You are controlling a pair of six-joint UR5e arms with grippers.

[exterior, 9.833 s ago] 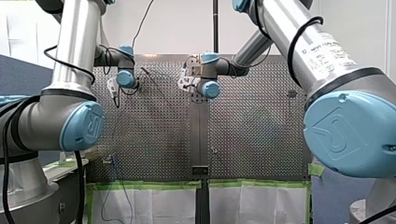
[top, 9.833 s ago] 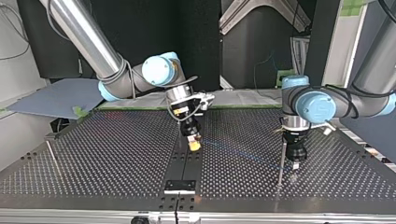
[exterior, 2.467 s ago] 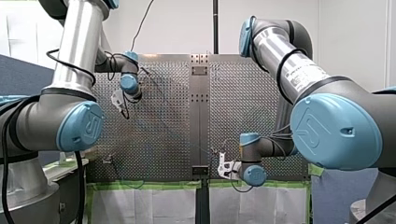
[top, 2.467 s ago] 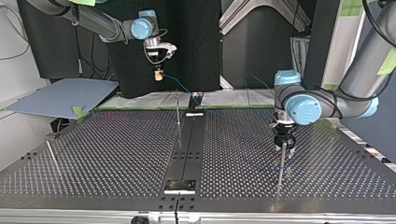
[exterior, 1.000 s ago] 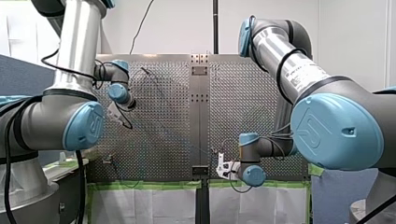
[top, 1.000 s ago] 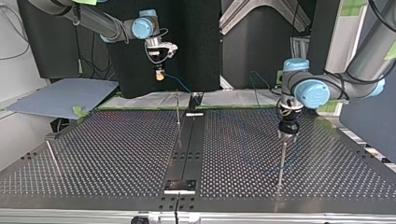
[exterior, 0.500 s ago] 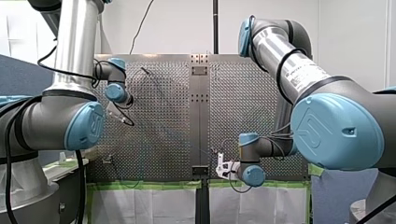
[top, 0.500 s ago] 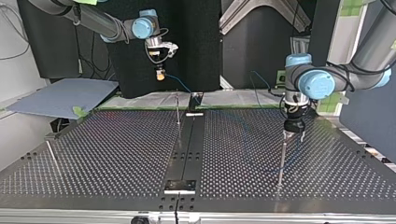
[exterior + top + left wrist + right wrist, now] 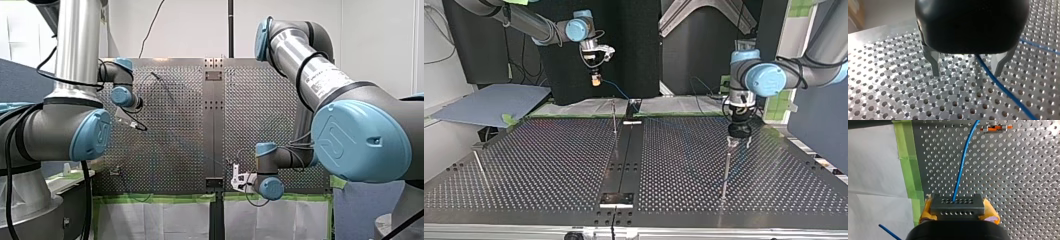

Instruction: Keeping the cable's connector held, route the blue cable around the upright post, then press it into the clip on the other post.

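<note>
My right gripper point(image 9: 595, 81), with yellow pads, is shut on the grey perforated connector point(image 9: 957, 204) and hangs high above the table's far edge in the top view. The blue cable point(image 9: 961, 165) leaves the connector, drops to the table beside a thin upright post point(image 9: 614, 117), then runs faintly toward the top view's right. There my left gripper point(image 9: 739, 144) stands open just above a second upright post point(image 9: 725, 172). In the left wrist view the blue cable point(image 9: 998, 86) passes loosely between the metal fingers point(image 9: 934, 65), which stand wide apart and do not touch it.
A third thin post point(image 9: 480, 167) stands at the top view's left. An orange and metal fitting point(image 9: 995, 128) lies on the perforated plate ahead of the right gripper. Green tape point(image 9: 908, 165) and white sheeting edge the table. A black strip point(image 9: 624, 160) runs down its middle.
My left arm has drawn back toward the top view's right and its open gripper has come down a long way. My right gripper has stayed put with the connector.
</note>
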